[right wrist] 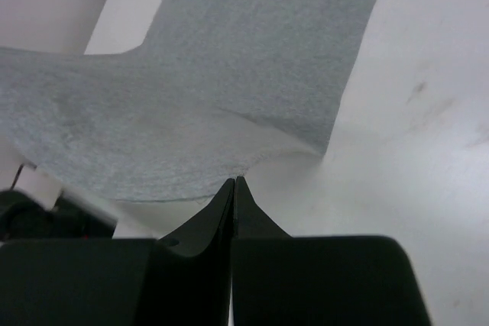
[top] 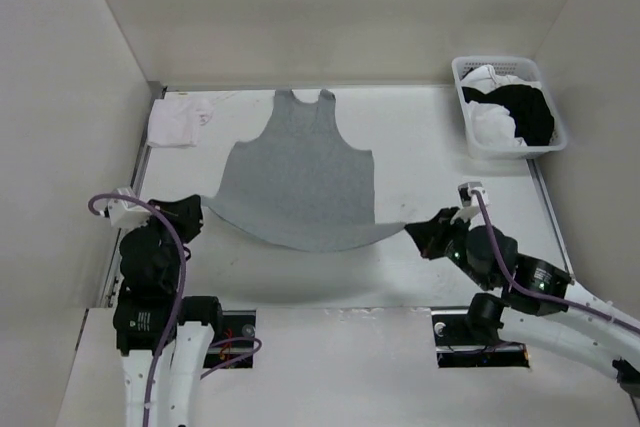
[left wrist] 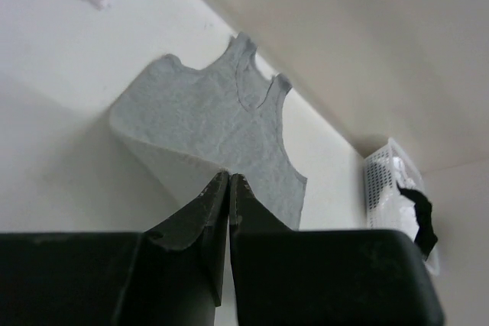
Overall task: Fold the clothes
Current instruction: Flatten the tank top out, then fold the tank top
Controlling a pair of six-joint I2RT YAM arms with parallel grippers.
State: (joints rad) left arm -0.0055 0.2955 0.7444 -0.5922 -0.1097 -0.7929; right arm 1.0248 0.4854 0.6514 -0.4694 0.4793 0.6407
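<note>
- Now, nearest the arm bases, the left gripper (top: 196,209) is pinched fully closed on the near-left hem corner of the heather-gray sleeveless top of soft thin fabric (top: 300,182). Its wrist view shows the fingers (left wrist: 202,219) meeting with fabric right at their tips.
- Same story on the other side: the right gripper (top: 416,231) is clamped tight on the near-right hem corner, and in its own wrist view the cloth runs straight into the closed tips.
- Between the two, the hem hangs in a shallow curve, lifted well above the white table (top: 430,157), while the chest and straps lie flat farther out.
- Here's the relation that matters. The top's long axis runs straight away from the fingers, hem near and neckline far, and each arm is equally close to its own corner. The likely fold is a carry of the hem forward toward the straps.
- Beyond that, a small white folded cloth (top: 178,122) sits at the far-left corner. A white plastic basket (top: 497,151) holding black and white garments (top: 525,112) sits at the far right.
</note>
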